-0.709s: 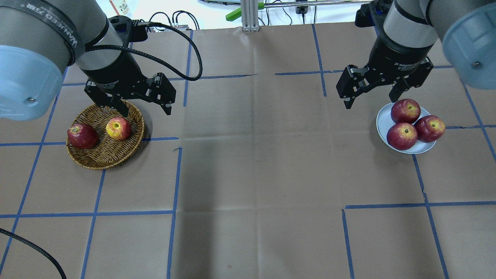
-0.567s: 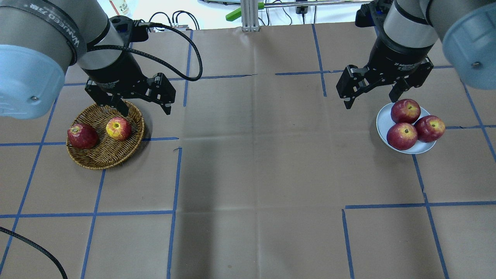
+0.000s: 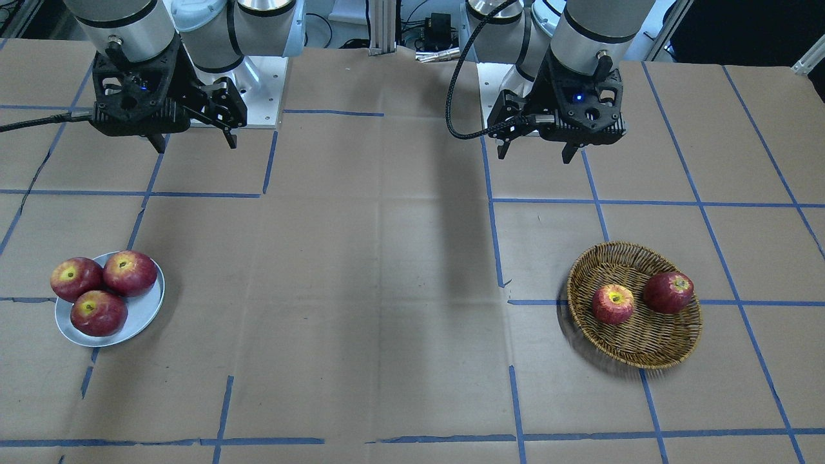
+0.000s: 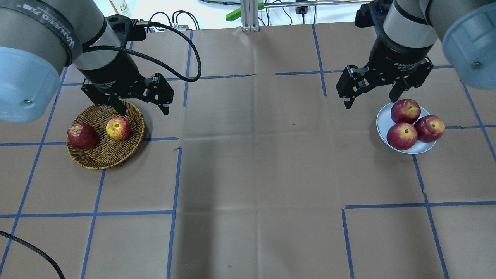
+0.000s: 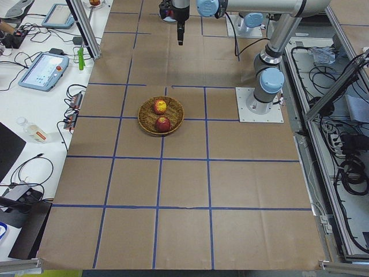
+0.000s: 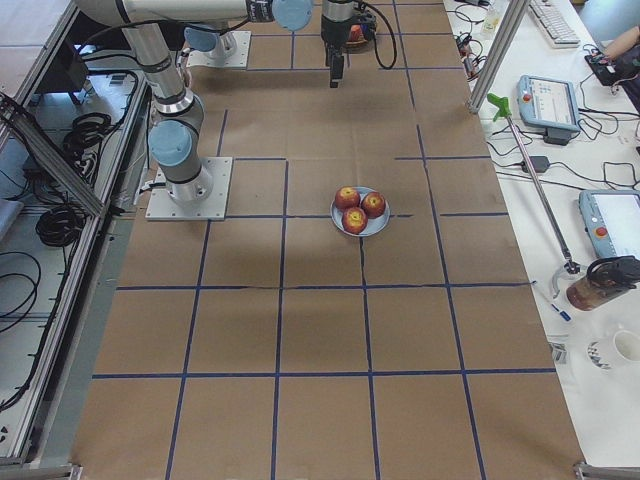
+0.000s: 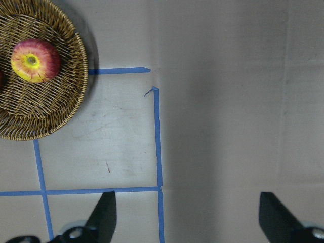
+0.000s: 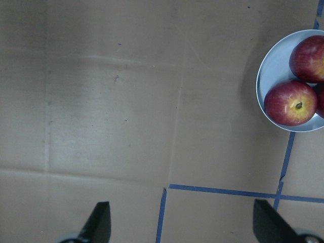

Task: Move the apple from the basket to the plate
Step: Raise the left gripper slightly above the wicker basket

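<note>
Left pincer (image 4: 140, 106), spread wide, is best centred over the pale apple (image 4: 118, 128) — clear of its dark neighbour (image 4: 82, 136).

White print on the black body of the right gripper (image 4: 370, 102), at about 2 o'clock in the overhead view, reads "2F Adaptive"; the word after it is partly cut off. The left gripper (image 4: 145, 113), near 10 o'clock, carries similar print on its body, of which only "Gripper" is clear. A black band (image 4: 58, 27) around the left arm, also toward 10 o'clock, bears white capitals that look like "WANUEED", followed by characters I cannot make out. A bottle (image 4: 119, 6) at 11 o'clock has a label too small to read, as is the tablet (image 5: 43, 70) screen in the left side view.
</note>
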You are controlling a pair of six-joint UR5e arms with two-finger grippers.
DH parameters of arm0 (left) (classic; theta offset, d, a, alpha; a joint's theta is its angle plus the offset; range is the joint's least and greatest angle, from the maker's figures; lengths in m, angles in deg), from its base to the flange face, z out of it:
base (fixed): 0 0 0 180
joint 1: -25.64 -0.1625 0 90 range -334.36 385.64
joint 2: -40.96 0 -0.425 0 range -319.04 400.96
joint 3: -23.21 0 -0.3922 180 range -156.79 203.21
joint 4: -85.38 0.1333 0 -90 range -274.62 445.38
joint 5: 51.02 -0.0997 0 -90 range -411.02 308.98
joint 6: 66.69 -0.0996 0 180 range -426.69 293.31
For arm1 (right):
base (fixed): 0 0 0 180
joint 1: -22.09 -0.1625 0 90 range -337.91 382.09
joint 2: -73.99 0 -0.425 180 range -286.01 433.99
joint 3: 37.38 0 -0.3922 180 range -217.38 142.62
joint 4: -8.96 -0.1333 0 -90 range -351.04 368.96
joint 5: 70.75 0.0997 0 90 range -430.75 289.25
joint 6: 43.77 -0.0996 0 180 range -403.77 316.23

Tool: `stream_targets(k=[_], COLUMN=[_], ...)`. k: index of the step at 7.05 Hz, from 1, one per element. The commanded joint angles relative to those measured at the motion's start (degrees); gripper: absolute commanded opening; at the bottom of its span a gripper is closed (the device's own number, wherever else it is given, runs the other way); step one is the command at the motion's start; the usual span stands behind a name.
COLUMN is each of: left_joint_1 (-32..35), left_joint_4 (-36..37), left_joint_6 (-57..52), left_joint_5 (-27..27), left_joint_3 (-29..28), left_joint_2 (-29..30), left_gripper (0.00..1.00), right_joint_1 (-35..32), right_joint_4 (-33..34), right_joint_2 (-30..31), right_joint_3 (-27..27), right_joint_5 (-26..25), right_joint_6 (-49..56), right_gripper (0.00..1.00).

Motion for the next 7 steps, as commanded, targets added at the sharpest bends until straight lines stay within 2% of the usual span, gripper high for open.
stream_targets(k=[1, 3, 4, 5, 6, 7], left_joint_1=[-0.93, -3.55, -8.61, -14.32, -17.94, -20.15], left_joint_4=[0.12, 0.91, 1.61, 6.66, 12.54, 15.21], left_joint_6=[-7.78, -10.67, -18.79, -24.88, -30.59, -33.52], left_joint_5=[0.11, 0.12, 0.29, 0.38, 0.21, -0.06], left_joint_3=[0.24, 0.25, 0.77, 1.82, 3.05, 3.58], left_joint_2=[0.8, 3.09, 4.75, 7.21, 10.45, 13.62], left_gripper=[0.99, 0.99, 0.99, 0.99, 0.99, 0.99], right_joint_1=[0.03, 0.03, 0.03, 0.03, 0.03, 0.03], right_joint_4=[0.0, 0.0, 0.0, 0.0, 0.0, 0.0], right_joint_2=[0.0, 0.0, 0.0, 0.0, 0.0, 0.0], right_joint_3=[0.0, 0.0, 0.0, 0.0, 0.0, 0.0], right_joint_5=[0.0, 0.0, 0.0, 0.0, 0.0, 0.0], right_joint_6=[0.0, 0.0, 0.0, 0.0, 0.0, 0.0], right_gripper=[1.0, 1.0, 1.0, 1.0, 1.0, 1.0])
